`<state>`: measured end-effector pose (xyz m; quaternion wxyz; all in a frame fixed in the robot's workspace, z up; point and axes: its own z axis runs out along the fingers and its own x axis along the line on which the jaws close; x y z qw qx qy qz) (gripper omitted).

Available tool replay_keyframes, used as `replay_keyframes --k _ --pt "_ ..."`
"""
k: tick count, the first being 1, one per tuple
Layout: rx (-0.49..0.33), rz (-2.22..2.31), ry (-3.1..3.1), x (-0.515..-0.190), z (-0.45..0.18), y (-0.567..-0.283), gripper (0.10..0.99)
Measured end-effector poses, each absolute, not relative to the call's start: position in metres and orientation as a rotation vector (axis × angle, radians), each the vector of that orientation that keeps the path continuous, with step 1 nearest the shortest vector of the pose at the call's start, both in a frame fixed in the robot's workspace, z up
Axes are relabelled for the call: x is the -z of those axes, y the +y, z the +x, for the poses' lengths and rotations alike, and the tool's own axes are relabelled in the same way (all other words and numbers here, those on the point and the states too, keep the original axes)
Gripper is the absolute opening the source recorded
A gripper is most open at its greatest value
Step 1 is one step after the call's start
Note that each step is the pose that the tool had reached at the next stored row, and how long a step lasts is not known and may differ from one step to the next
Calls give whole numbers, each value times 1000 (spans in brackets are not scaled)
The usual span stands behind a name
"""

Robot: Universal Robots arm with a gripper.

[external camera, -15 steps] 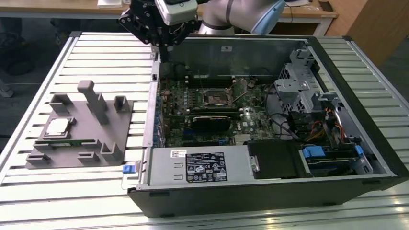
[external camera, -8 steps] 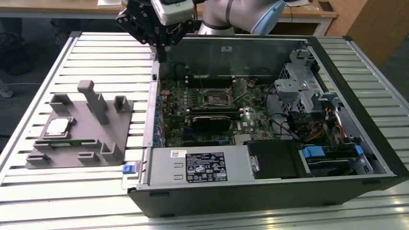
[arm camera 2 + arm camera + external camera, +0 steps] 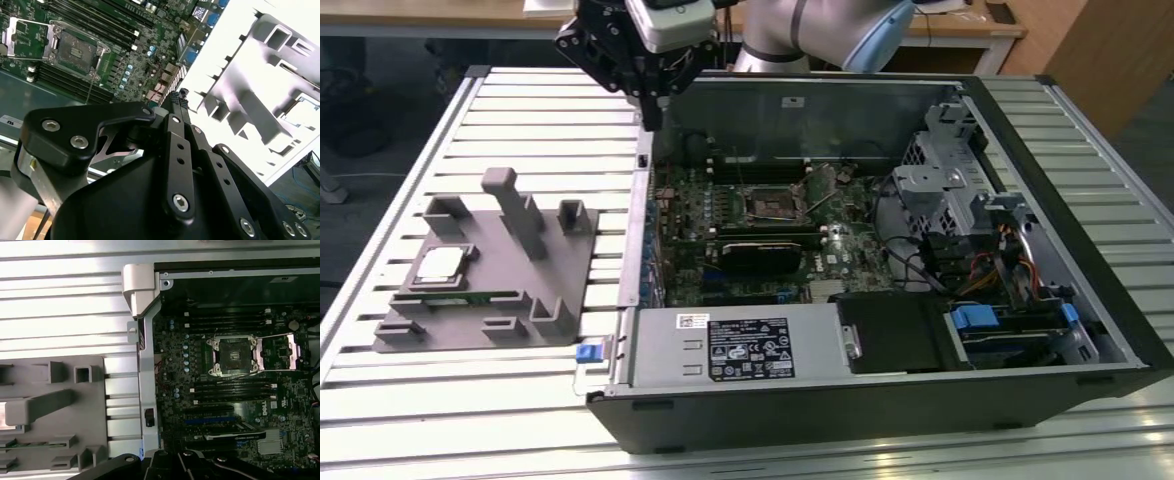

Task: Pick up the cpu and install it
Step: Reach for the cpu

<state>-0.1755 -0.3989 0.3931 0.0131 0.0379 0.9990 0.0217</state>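
Claw (image 3: 651, 118) in the exterior view: tips together, clamped on nothing, poised over the case (image 3: 881, 410) rim. Cpu (image 3: 440, 265) flat in the grey tray (image 3: 494, 300) on the surface (image 3: 454, 400), well apart from it, untouched. Second wrist view: socket (image 3: 75, 50) open and bare. First wrist view: same socket vacant between memory slots (image 3: 225, 322). Judged barely begun: pickup and seating both left

In the exterior view, looking steeply down over slatted metal counter (image 3: 520, 110) and open black computer case (image 3: 1110, 300); in both wrist views, close above same green motherboard (image 3: 125, 67) (image 3: 210, 412), in the second wrist view along black jointed tool (image 3: 178, 95).
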Motion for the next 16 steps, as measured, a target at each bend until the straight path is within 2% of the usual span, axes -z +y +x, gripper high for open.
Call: replay_keyframes --k 16 --pt "-68 118 3112 -393 -187 -399 106"
